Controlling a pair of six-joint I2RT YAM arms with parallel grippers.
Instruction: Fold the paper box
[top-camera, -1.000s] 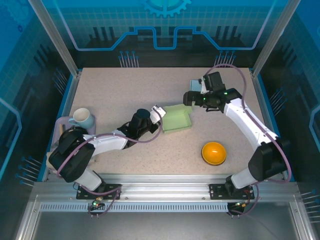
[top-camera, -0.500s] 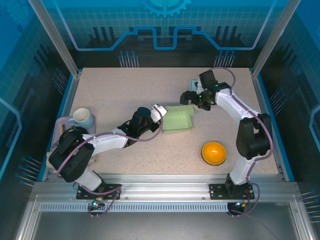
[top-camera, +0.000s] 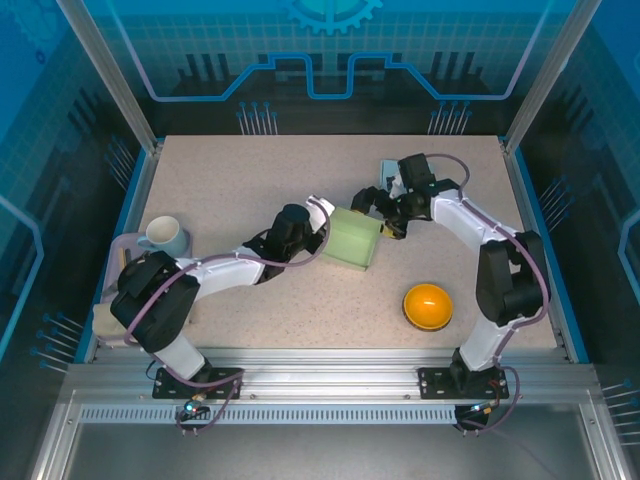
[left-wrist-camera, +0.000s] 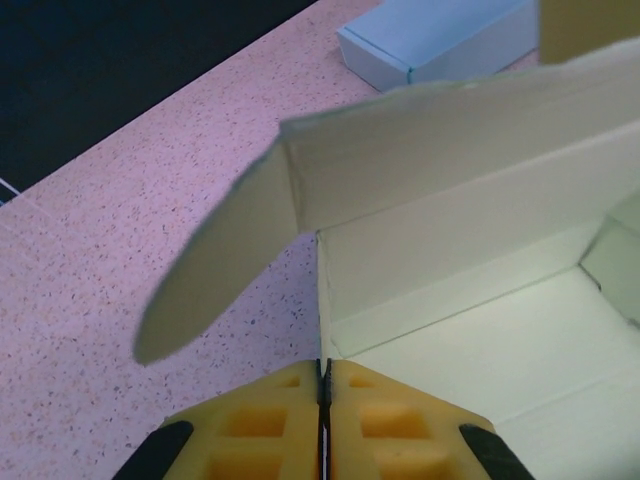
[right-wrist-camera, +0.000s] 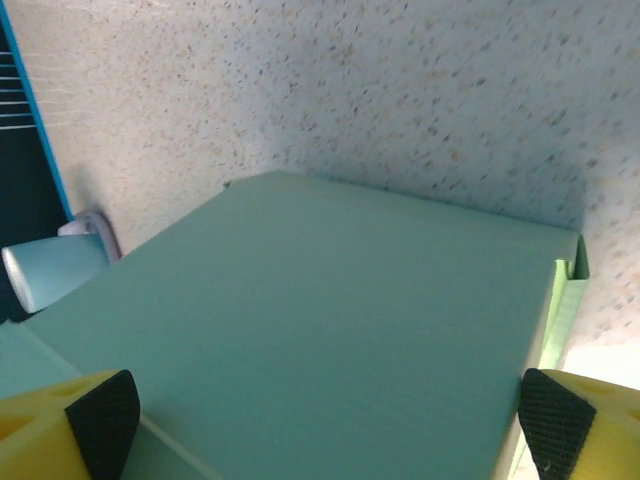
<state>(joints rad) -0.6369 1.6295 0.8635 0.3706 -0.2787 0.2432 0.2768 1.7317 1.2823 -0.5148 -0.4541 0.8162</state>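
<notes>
Near the middle of the top view, the green paper box (top-camera: 350, 245) is held askew above the speckled table (top-camera: 250, 180). From its left, the left gripper (top-camera: 322, 224) has its yellow fingers (left-wrist-camera: 295, 455) pinched together on the box's near wall (one flap (left-wrist-camera: 215, 270) curls free beside them). At the box's upper right corner the right gripper (top-camera: 378, 213) is spread wide, a green panel (right-wrist-camera: 330, 330) lying between its fingertips; whether they touch it I cannot tell. A pale blue box (top-camera: 388, 170) lies just above, an orange bowl (top-camera: 428, 305) at lower right.
</notes>
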